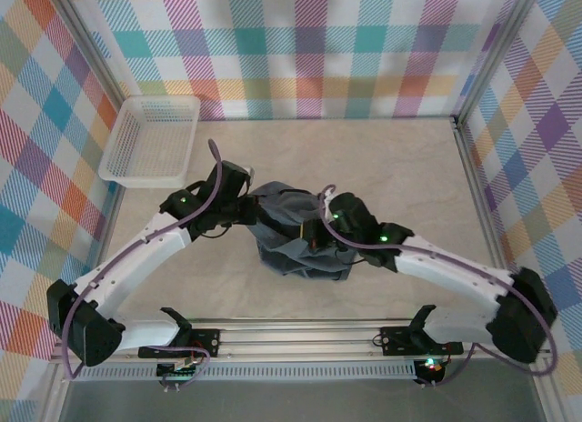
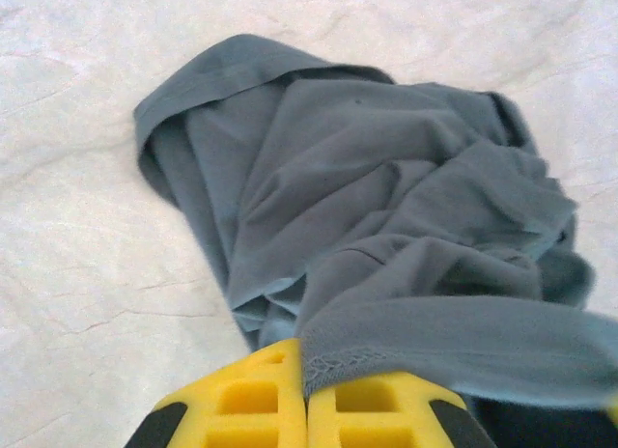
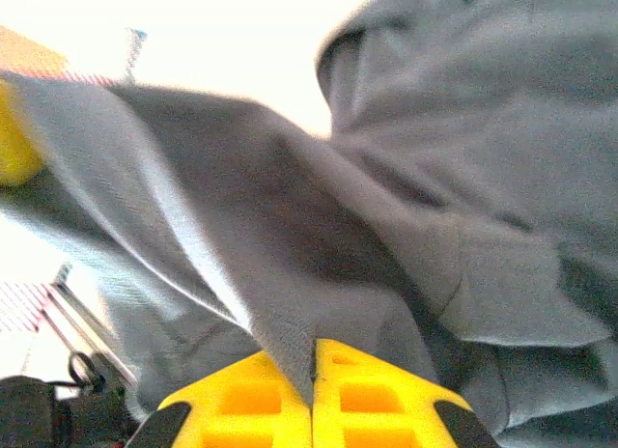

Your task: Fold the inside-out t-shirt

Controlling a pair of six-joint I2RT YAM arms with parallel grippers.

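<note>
Fabric is what you have in both pincers: the inside-out t-shirt (image 1: 293,233), dark slate-grey, sits bunched in a crumpled heap near the middle of the table (image 1: 382,158), between the two arms. Your left pincer (image 1: 247,210) is clenched at the heap's left side, and your right pincer (image 1: 316,236) is clenched at its right side, so the cloth is caught between them. From the left wrist you see the yellow fingers (image 2: 261,400) pressed together, with a stitched hem of the inside-out t-shirt (image 2: 386,187) pinched at their tips (image 2: 307,371) and pulled in a taut band off to the right; beyond it the rest of the garment lies in loose folds on the pale table (image 2: 77,274), one rounded edge pointing to the far left. From the right wrist you see the yellow fingers (image 3: 367,400) shut tight as well, a ridge of grey cloth (image 3: 290,226) running straight down into the seam between them (image 3: 312,371), and more fabric hanging blurred across the picture. A white mesh basket (image 1: 145,178) stands at the far left corner of the table, well apart from the shirt.
</note>
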